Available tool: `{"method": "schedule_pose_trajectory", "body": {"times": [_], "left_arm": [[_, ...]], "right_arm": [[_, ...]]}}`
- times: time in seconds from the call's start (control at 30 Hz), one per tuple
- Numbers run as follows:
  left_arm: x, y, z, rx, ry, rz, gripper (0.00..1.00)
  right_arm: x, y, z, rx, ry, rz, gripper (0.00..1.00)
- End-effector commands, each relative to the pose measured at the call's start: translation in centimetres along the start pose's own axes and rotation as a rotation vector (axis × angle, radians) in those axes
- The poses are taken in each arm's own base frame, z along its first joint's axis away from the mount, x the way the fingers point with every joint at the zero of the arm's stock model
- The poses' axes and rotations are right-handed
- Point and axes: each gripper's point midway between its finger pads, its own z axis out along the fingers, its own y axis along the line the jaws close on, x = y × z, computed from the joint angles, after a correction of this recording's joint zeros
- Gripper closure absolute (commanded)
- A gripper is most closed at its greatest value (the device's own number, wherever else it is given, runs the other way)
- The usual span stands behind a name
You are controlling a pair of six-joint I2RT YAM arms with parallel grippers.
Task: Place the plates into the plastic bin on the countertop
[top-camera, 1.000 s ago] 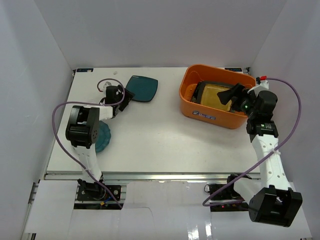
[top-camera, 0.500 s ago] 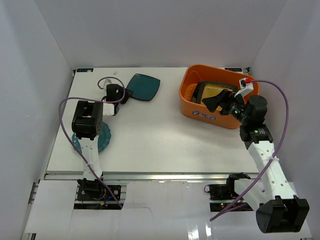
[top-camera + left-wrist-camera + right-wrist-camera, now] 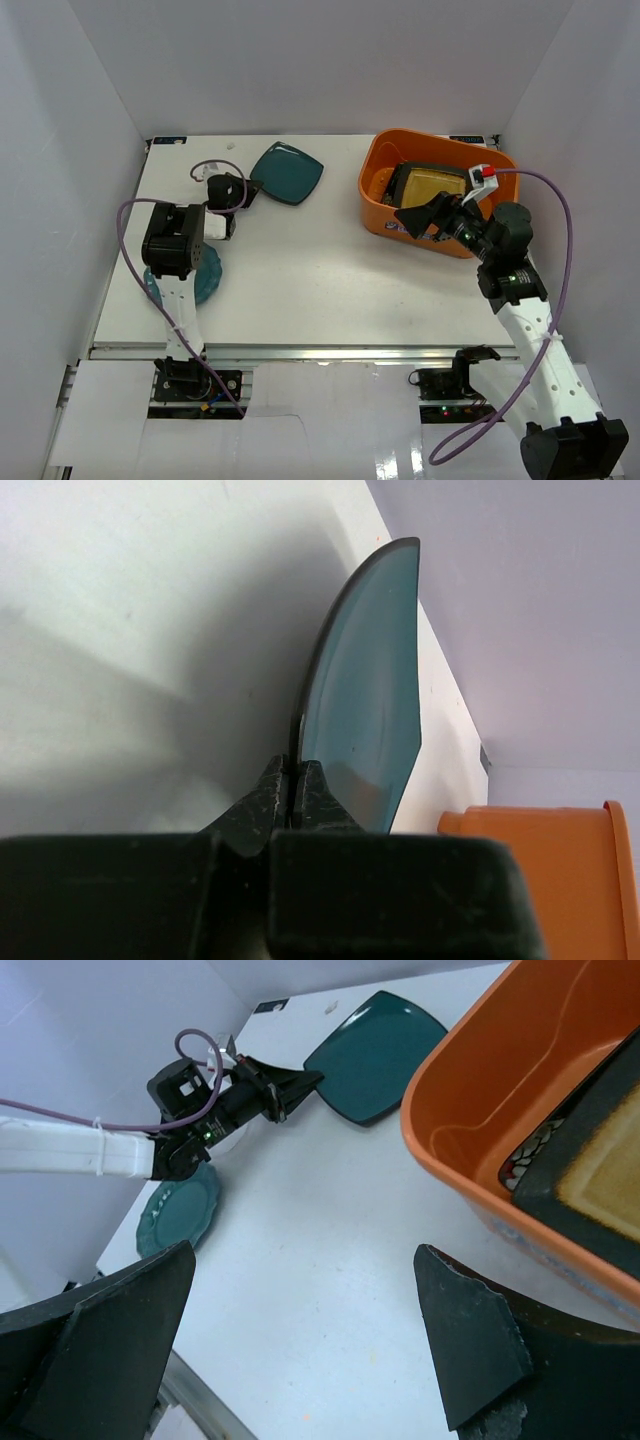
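Partly, the job is done: a yellow plate [image 3: 432, 188] is seen lying in the bin [image 3: 375, 205] at the far right, with a patterned dish glimpsed beneath it. Three plates are left on the worktop [image 3: 300, 270]. The teal plate [image 3: 288, 173], far and left of centre, is clamped at its edge by the left claw [image 3: 250, 190]. A blue plate [image 3: 208, 275] is left untouched at the near left. The right claw [image 3: 418, 216] is held apart and empty, just beside the bin's near wall.

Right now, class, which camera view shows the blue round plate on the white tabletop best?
Right wrist: the blue round plate lies almost fully exposed. In top external the left arm covers much of it; left wrist misses it.
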Motion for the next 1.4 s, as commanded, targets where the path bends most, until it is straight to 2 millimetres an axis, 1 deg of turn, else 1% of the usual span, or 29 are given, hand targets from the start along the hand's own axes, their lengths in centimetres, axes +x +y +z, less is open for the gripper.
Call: {"method": "schedule_pose_trajectory", "body": {"times": [0.0, 0.03, 0.1, 0.13, 0.17, 0.2, 0.23, 0.27, 0.3, 0.33, 0.37, 0.4, 0.43, 0.47, 0.5, 0.53, 0.57, 0.67, 0.7, 0.77, 0.8, 0.83, 0.93, 1.03, 1.1, 1.17, 1.23, 1.27, 1.37], "left_arm": [[-1.0, -3.4, -2.7, 0.105, 0.002, 0.029, 1.00], [-0.2, -2.9, -3.9, 0.110, 0.014, 0.013, 1.00], [0.8, -3.4, -5.4, 0.128, 0.037, -0.019, 1.00], [1.2, -3.7, -6.9, 0.135, 0.041, -0.024, 1.00], [1.6, -3.9, -7.7, 0.138, 0.050, -0.025, 1.00], [2.4, -4.4, -8.4, 0.145, 0.064, -0.020, 1.00], [3.1, -4.4, -9.8, 0.135, 0.082, -0.022, 1.00], [3.7, -4.6, -10.6, 0.139, 0.095, -0.020, 1.00], [4.6, -5.1, -11.4, 0.148, 0.112, -0.018, 1.00], [5.1, -5.2, -12.9, 0.144, 0.125, -0.023, 1.00], [5.8, -5.6, -13.7, 0.154, 0.143, -0.024, 1.00], [6.2, -5.5, -14.5, 0.151, 0.157, -0.027, 1.00], [6.5, -5.5, -15.2, 0.145, 0.169, -0.038, 1.00], [6.7, -5.9, -16.8, 0.157, 0.186, -0.040, 1.00], [7.0, -6.0, -17.6, 0.155, 0.197, -0.042, 1.00], [7.5, -5.7, -18.4, 0.144, 0.227, -0.051, 1.00], [7.7, -5.9, -19.9, 0.157, 0.236, -0.053, 1.00], [9.2, -5.5, -22.2, 0.151, 0.309, -0.063, 1.00], [9.6, -5.4, -23.6, 0.160, 0.327, -0.066, 1.00], [10.2, -5.5, -25.1, 0.176, 0.357, -0.071, 1.00], [10.7, -5.6, -26.4, 0.197, 0.375, -0.072, 1.00], [11.0, -5.8, -27.0, 0.213, 0.393, -0.074, 1.00], [12.1, -6.1, -29.0, 0.254, 0.462, -0.081, 1.00], [12.7, -6.6, -30.3, 0.283, 0.502, -0.069, 1.00], [12.9, -6.9, -31.0, 0.307, 0.526, -0.055, 1.00], [13.5, -7.4, -31.9, 0.340, 0.581, -0.037, 1.00], [14.1, -7.4, -32.7, 0.355, 0.628, -0.029, 1.00], [14.1, -7.9, -33.1, 0.387, 0.637, -0.019, 1.00], [14.1, -9.2, -34.0, 0.450, 0.670, 0.009, 1.00]], "right_arm": [[1.3, 1.4, -0.5, -0.040, 0.035, 0.004, 0.04], [2.2, 1.9, -0.4, -0.059, 0.058, 0.008, 0.04], [3.3, 2.4, -0.2, -0.069, 0.082, 0.027, 0.04], [5.0, 3.3, 0.0, -0.095, 0.121, 0.040, 0.04], [5.6, 3.2, 0.3, -0.073, 0.119, 0.048, 0.03], [7.0, 4.5, 0.5, -0.102, 0.144, 0.071, 0.02], [8.0, 3.6, 1.0, -0.051, 0.127, 0.088, 0.02], [8.8, 3.7, 1.2, -0.038, 0.129, 0.105, 0.02], [9.8, 5.0, 1.5, -0.062, 0.130, 0.153, 0.03], [11.2, 3.8, 1.8, -0.008, 0.121, 0.180, 0.04], [11.8, 4.1, 2.0, -0.011, 0.116, 0.205, 0.04], [12.3, 5.1, 2.2, -0.038, 0.110, 0.259, 0.06], [12.7, 4.7, 2.4, -0.018, 0.093, 0.278, 0.07], [13.9, 3.5, 2.5, 0.026, 0.090, 0.292, 0.08], [14.9, 3.1, 2.6, 0.047, 0.103, 0.309, 0.10], [14.9, 3.0, 2.8, 0.052, 0.083, 0.340, 0.10], [16.2, 2.0, 2.6, 0.077, 0.091, 0.350, 0.10], [17.5, 0.9, 2.5, 0.103, 0.071, 0.415, 0.10], [18.9, 0.0, 2.3, 0.128, 0.090, 0.426, 0.10], [19.6, -0.1, 2.3, 0.119, 0.087, 0.471, 0.10], [21.3, -1.1, 2.1, 0.149, 0.119, 0.480, 0.10], [22.0, -1.1, 2.1, 0.140, 0.138, 0.494, 0.10], [22.9, -0.1, 2.3, 0.079, 0.171, 0.531, 0.10], [22.2, 1.8, 3.2, -0.023, 0.178, 0.510, 0.10], [22.9, 1.9, 3.7, -0.016, 0.216, 0.491, 0.10], [22.8, 3.1, 3.9, -0.079, 0.238, 0.488, 0.10], [23.2, 3.1, 4.1, -0.076, 0.249, 0.503, 0.10], [23.6, 2.8, 4.2, -0.064, 0.257, 0.507, 0.10], [23.3, 2.9, 4.3, -0.075, 0.236, 0.512, 0.00]]}}
